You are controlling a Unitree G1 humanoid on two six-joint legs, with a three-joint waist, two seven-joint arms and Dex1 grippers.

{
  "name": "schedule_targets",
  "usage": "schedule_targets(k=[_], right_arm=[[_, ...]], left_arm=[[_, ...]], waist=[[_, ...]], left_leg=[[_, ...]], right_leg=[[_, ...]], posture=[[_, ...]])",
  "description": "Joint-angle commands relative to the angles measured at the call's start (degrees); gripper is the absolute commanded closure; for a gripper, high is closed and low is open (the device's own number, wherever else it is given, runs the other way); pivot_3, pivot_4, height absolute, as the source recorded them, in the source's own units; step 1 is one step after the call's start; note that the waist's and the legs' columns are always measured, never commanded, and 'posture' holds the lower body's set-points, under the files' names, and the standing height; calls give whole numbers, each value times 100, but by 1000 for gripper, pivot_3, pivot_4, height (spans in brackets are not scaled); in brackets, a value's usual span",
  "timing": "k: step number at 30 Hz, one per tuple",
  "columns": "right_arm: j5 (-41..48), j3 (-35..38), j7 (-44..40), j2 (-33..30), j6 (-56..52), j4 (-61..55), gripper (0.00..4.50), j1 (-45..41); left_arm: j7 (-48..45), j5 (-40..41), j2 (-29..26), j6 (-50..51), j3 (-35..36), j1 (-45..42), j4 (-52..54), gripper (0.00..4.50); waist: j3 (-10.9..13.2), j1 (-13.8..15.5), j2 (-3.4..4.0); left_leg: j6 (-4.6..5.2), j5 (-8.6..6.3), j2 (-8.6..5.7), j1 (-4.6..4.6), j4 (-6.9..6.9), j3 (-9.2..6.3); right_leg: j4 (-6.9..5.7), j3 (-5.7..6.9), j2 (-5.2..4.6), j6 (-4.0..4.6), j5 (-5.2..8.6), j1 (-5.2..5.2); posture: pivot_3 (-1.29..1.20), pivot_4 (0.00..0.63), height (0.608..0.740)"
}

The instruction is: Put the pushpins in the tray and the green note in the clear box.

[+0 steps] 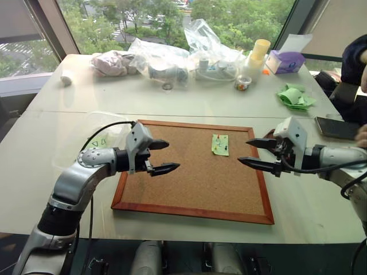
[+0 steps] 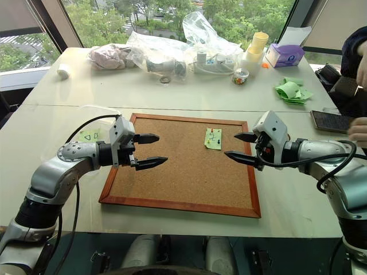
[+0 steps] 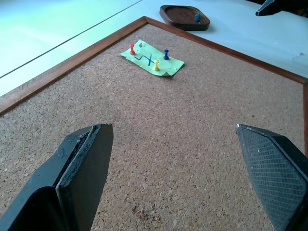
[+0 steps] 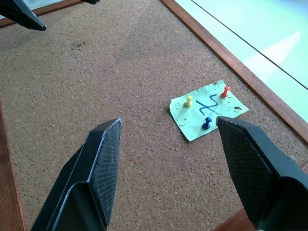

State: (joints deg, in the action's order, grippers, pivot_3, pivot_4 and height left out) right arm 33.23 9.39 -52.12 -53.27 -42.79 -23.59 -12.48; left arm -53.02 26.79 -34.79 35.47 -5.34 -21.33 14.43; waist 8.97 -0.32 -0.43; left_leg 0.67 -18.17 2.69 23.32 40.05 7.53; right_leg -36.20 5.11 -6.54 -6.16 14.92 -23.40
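Observation:
The green note [image 1: 219,144] lies on the corkboard [image 1: 189,183], toward its far right, marked with a blue pen line. Three pushpins stand in the note: a red one [image 4: 224,90], a yellow one [image 4: 187,101] and a blue one [image 4: 207,122]. The dark tray [image 3: 185,21] sits just off the board's right far corner with a small pin [image 3: 197,17] in it. The clear box [image 2: 97,110] lies left of the board, partly behind my left arm. My left gripper [image 1: 172,155] hovers open over the board's left side. Facing it, my right gripper [image 1: 243,151] hovers open just right of the note.
Crinkled clear bags [image 1: 172,57], cups [image 1: 256,54] and a purple tissue box [image 1: 287,62] line the far side of the table. Crumpled green papers [image 1: 295,96] and a phone [image 1: 338,127] lie at the right, where a person's hand [image 2: 358,132] rests.

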Motion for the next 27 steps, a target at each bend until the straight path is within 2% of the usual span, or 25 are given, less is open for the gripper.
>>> schedule_targets(k=[1, 17, 22, 23, 24, 27], right_arm=[[2, 48, 3, -36, 78, -194, 1256, -22], [-19, 27, 57, 17, 62, -206, 1256, -18], [-26, 33, 87, 36, 82, -213, 1256, 1], [-28, 30, 90, 39, 83, -218, 1256, 3], [-35, 18, 99, 49, 89, -216, 1256, -3], [-66, -22, 143, 89, 113, -192, 1256, -24]], left_arm=[[-12, 18, 6, -121, 91, -178, 55, 25], [-10, -73, 45, -205, 35, -53, -49, 25], [32, -155, 254, -424, -3, -139, -238, 25], [18, -196, 281, -478, -37, -152, -295, 528], [-15, -258, 323, -590, -96, -162, -379, 736], [-66, -360, 488, -777, -253, -191, -574, 2222]], waist=[[0, 3, 0], [0, 22, 0], [0, 89, 0], [0, 95, 0], [0, 98, 0], [0, 110, 0]], left_leg=[[0, 0, 0, 0, 0, 0], [0, 0, 0, 0, 0, 0], [0, 0, -1, 0, 1, 2], [0, 0, -1, 0, 1, 2], [0, 0, -1, 0, 1, 2], [0, 0, -3, 0, 1, 2]], right_leg=[[0, 0, 0, 0, 0, 0], [0, 0, 0, 0, 0, 0], [0, 0, 0, 0, 0, 0], [0, 0, 0, 0, 0, 0], [0, 0, 0, 0, 0, 0], [1, 0, 0, 0, 0, 0]], posture=[[0, 150, 740], [0, 150, 740], [0, 150, 740], [0, 150, 740], [0, 150, 740], [0, 150, 740]])
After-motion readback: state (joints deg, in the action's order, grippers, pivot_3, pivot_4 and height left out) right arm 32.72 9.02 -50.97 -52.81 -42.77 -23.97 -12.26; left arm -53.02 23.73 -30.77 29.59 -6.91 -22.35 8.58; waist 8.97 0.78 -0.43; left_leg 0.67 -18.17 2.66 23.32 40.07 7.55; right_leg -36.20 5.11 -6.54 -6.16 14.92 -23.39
